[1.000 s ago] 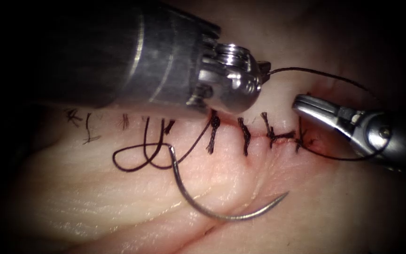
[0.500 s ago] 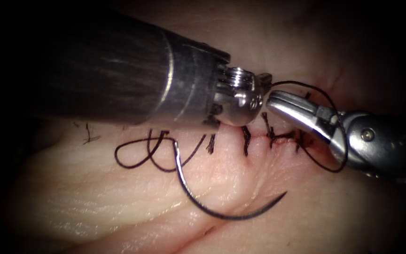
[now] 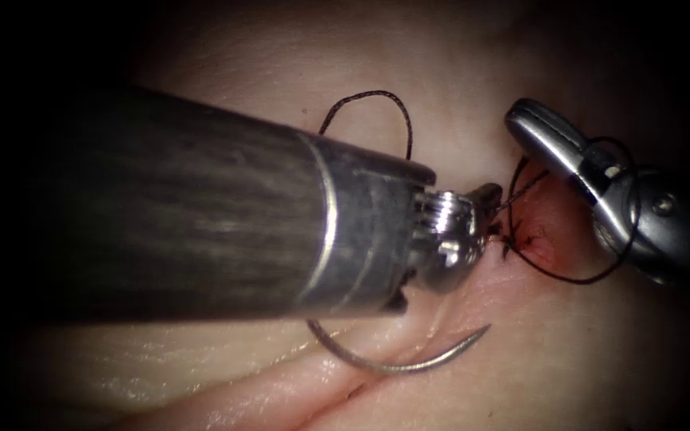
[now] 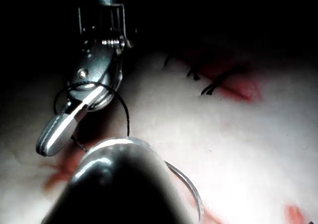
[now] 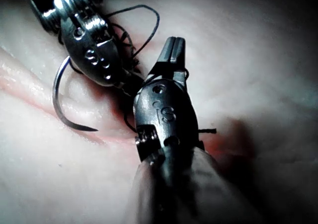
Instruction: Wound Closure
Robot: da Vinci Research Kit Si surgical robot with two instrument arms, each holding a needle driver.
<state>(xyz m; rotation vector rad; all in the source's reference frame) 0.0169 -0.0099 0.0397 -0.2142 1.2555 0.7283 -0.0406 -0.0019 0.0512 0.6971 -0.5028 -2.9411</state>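
Observation:
My left tool (image 3: 489, 198) lies low across the stitched cut, its thick shaft covering most of the stitch line. Its jaws are shut on the black thread (image 3: 521, 190) at the cut's right end. My right tool (image 3: 527, 120) sits to the upper right with its jaws shut and nothing between them. A loop of thread (image 3: 600, 275) runs around it; the right wrist view shows the same tool (image 5: 171, 47). The curved needle (image 3: 397, 369) lies free on the tissue (image 3: 569, 359) below the cut. No tool holds it.
Red fluid (image 3: 535, 246) marks the right end of the cut. Another arc of thread (image 3: 377, 94) rises above the left shaft. Finished stitches (image 4: 208, 87) show in the left wrist view. A fold in the tissue (image 3: 345, 391) runs under the needle.
The left tool has moved down and right, covering the stitches and the thread loops at the left. The right tool came in toward it, then lifted up and right with thread looped around it.

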